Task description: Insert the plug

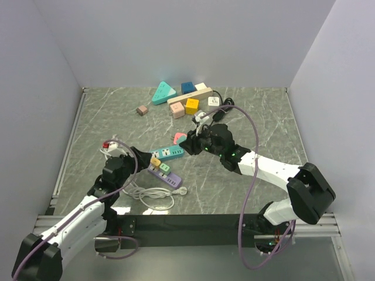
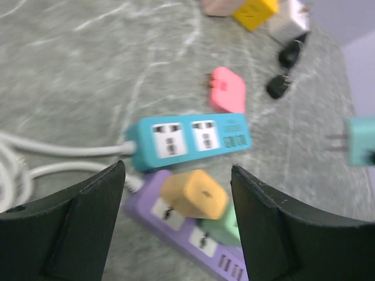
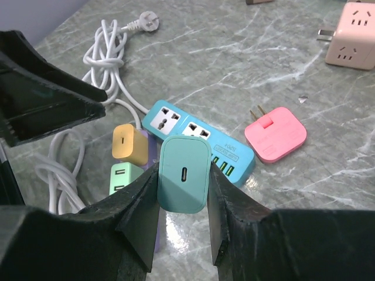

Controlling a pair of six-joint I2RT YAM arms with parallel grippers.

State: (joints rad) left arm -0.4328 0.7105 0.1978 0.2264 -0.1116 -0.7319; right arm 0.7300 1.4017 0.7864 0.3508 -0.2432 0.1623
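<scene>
Right gripper [image 3: 183,196] pinches the teal plug [image 3: 183,168] just off the blue strip's [image 2: 187,137] USB end, not touching it. Left gripper [image 2: 177,172] hangs spread wide over the purple strip [image 2: 183,235], which slants away from the blue strip. A pink adapter [image 3: 275,134] lies just beyond.

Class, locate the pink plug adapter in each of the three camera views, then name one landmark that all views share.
Top external: pink adapter mid-table, just beyond the blue power strip.
Left wrist: pink adapter upper middle, just above the blue power strip, towards its right end.
Right wrist: pink adapter right of centre, right of the blue power strip and the gripped teal charger.
Shared landmark: the blue power strip, beside it in every view.
</scene>
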